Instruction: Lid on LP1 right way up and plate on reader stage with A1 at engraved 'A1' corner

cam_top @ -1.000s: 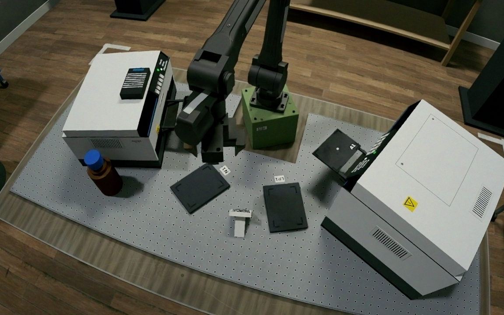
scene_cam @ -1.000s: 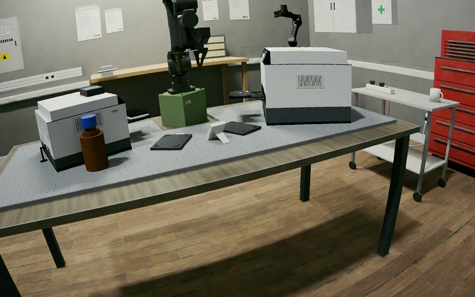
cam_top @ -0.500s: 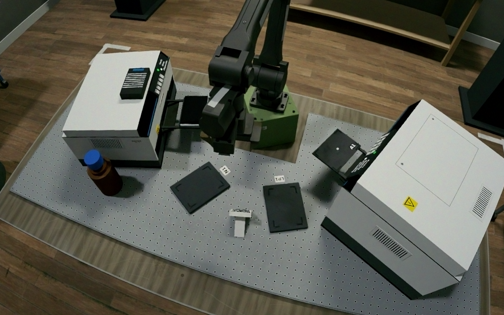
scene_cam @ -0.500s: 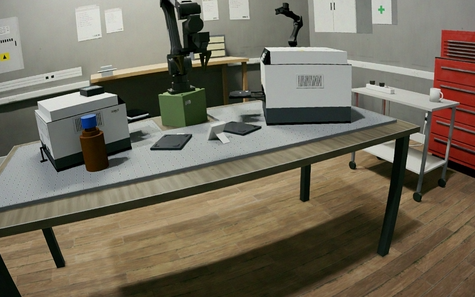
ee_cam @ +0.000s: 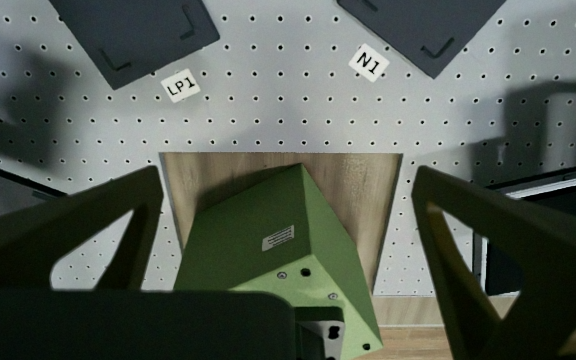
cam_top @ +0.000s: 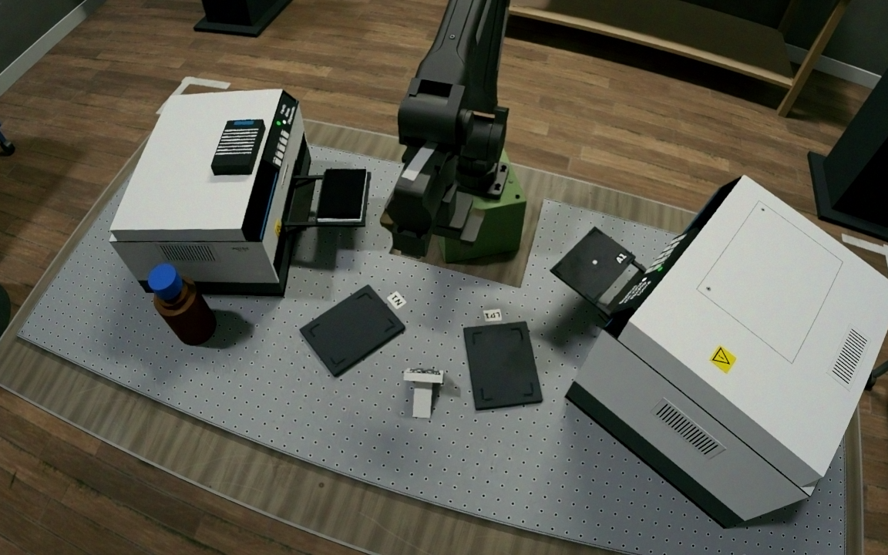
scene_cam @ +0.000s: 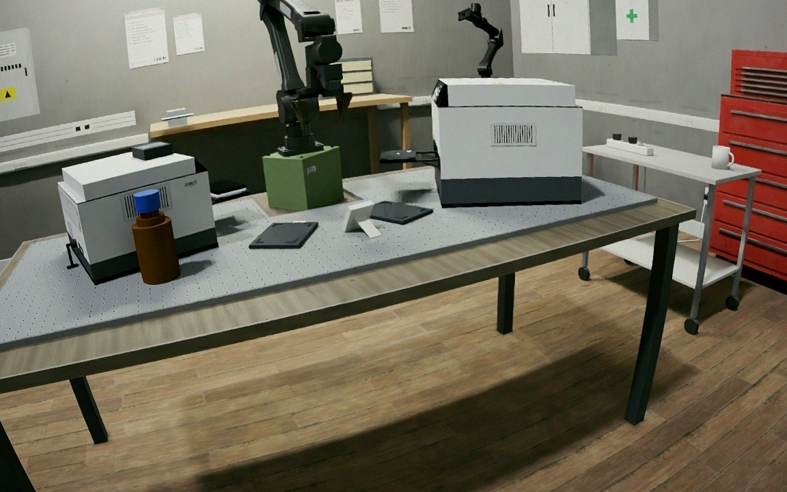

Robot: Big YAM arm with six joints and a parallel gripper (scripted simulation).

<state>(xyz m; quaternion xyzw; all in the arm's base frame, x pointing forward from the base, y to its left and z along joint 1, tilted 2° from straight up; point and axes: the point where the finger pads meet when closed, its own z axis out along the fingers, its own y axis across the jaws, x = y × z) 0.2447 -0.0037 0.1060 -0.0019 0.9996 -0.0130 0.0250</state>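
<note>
My gripper (cam_top: 438, 237) (ee_cam: 287, 179) is open and empty, high above the bench near the green arm base. On the dispenser's stage a black lid (cam_top: 342, 193) (scene_cam: 228, 187) lies over the plate; only a thin pale edge of the plate (cam_top: 338, 220) shows below it. This stack is partly behind a finger in the wrist view. LP1 (cam_top: 502, 365) (scene_cam: 401, 212) (ee_cam: 138, 40) is a bare dark nest with corner locators. The reader's stage (cam_top: 585, 262) (scene_cam: 397, 156) is bare, with 'A1' engraved at its corner near the reader.
The dispenser (cam_top: 206, 172) (scene_cam: 133, 214) stands left and the reader (cam_top: 765, 276) (scene_cam: 506, 140) right. The capped bottle (cam_top: 185, 317) (scene_cam: 156, 247) stands upright beside the dispenser. N1 (cam_top: 352, 330) (scene_cam: 283, 234) (ee_cam: 418, 30) is bare. A small white stand (cam_top: 423, 393) (scene_cam: 359, 216) stands between the nests, toward the front.
</note>
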